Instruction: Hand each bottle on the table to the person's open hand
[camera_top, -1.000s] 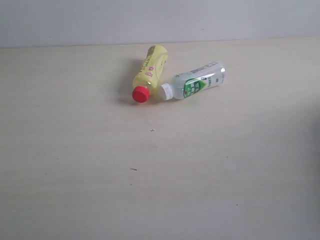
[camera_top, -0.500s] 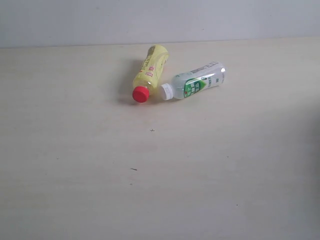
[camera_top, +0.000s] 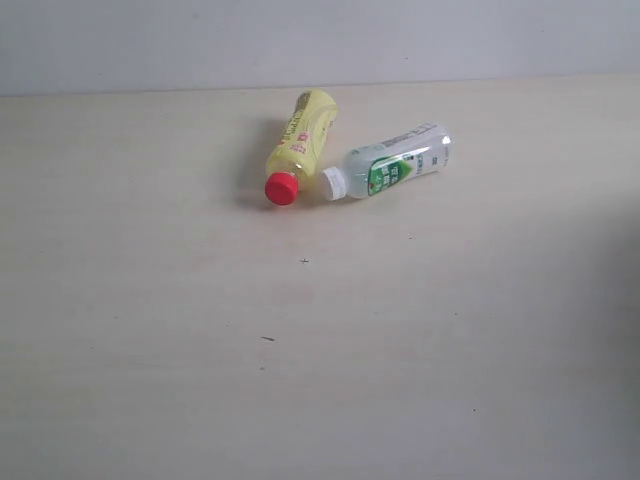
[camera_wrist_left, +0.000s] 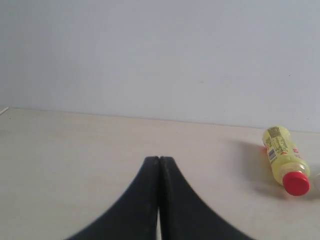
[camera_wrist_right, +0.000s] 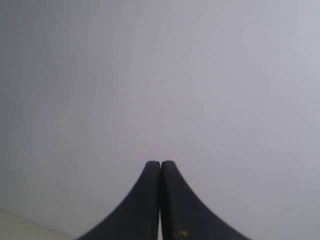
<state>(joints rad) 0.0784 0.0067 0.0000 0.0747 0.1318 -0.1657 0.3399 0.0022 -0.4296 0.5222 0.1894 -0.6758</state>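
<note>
Two bottles lie on their sides on the pale beige table (camera_top: 150, 330) near its far edge. The yellow bottle with the red cap (camera_top: 299, 146) has its cap toward the camera; it also shows in the left wrist view as the yellow bottle (camera_wrist_left: 284, 159). Just to its right lies the small clear bottle with a green label (camera_top: 392, 164), white cap almost touching the yellow one. The slim red-label and squat white-labelled bottles are out of view. My left gripper (camera_wrist_left: 159, 159) is shut and empty, well away from the yellow bottle. My right gripper (camera_wrist_right: 160, 163) is shut, facing the wall. Neither gripper appears in the exterior view.
A plain grey wall (camera_top: 320, 40) stands behind the table's far edge. Small dark specks (camera_top: 267, 338) dot the surface. No hand is in view.
</note>
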